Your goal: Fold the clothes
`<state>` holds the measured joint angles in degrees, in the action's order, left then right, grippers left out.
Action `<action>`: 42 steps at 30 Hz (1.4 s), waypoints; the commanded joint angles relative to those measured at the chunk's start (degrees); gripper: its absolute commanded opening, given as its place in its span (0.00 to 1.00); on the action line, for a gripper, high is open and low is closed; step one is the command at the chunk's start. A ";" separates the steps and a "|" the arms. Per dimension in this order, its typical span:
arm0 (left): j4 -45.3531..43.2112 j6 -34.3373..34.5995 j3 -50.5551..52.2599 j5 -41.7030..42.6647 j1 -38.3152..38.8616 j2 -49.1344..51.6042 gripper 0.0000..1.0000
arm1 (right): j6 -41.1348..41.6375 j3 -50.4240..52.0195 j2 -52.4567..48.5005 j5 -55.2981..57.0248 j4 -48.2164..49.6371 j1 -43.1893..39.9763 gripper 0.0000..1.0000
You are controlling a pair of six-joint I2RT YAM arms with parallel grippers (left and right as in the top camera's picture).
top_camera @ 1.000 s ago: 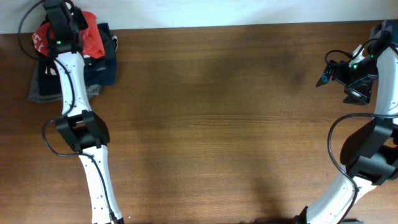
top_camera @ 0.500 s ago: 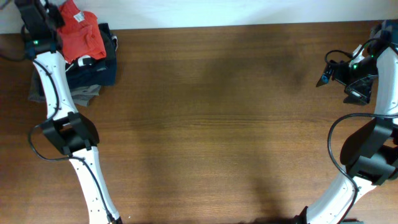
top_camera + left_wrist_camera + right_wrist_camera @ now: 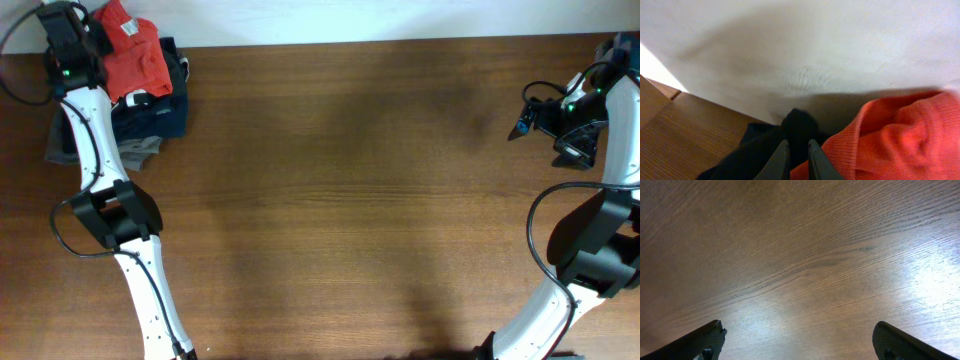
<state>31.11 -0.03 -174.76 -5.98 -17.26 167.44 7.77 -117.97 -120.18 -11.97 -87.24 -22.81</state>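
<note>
The orange-red T-shirt [image 3: 140, 60] lies bunched on top of the stack of dark folded garments [image 3: 160, 115], at the stack's rear end, against the white wall [image 3: 815, 50]. Its white neck label [image 3: 126, 28] faces up near the stack's back edge. The left gripper [image 3: 798, 159] hangs over the back left part of the stack, with its fingers drawn almost together and only a thin slit between them. The left wrist view does not show whether any cloth is pinched there. In that view the shirt's ribbed orange fabric [image 3: 900, 135] sits right against one finger, and a black garment [image 3: 760, 155] from the stack shows on the other side. The right gripper [image 3: 799, 330] is far from the stack, across the wooden table [image 3: 350, 200]. Its fingers [image 3: 705, 340] are spread wide over bare wood and hold nothing.
</note>
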 commanded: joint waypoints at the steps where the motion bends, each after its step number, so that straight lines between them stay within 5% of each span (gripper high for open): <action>1: 1.57 -0.70 -3.04 0.81 0.76 -6.95 0.14 | 0.22 -0.61 0.68 -0.52 -0.15 -0.04 0.99; 12: 3.74 -0.68 8.11 3.43 0.74 -4.55 0.14 | 0.22 -0.61 0.68 -0.52 0.02 -0.04 0.99; 17: 1.27 -0.68 14.21 3.41 0.74 -2.12 0.22 | 2.25 -0.61 0.68 -0.50 0.55 -0.04 0.99; 25: 1.27 -0.68 7.82 3.41 0.76 -5.09 0.24 | 3.54 -3.26 4.74 0.46 1.53 -0.02 0.99; 30: 6.01 -0.68 -0.33 3.41 0.76 -11.41 0.45 | 3.69 -6.51 11.63 1.25 1.49 -0.02 0.99; 31: 7.80 -0.70 -1.81 3.41 0.74 -12.83 0.55 | 3.67 -6.64 13.49 1.29 1.49 -0.02 0.99; 33: 11.65 -0.68 -4.46 3.43 0.74 -15.43 0.99 | 3.69 -6.64 16.81 1.46 1.18 -0.02 0.99; 42: 26.62 -0.70 -5.07 3.65 0.74 -22.08 0.99 | 3.65 -6.64 29.24 3.67 -7.78 2.51 0.99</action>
<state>55.70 -0.43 -179.63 -3.14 -16.40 145.99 10.79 -124.40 -93.36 -10.31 -93.51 -22.13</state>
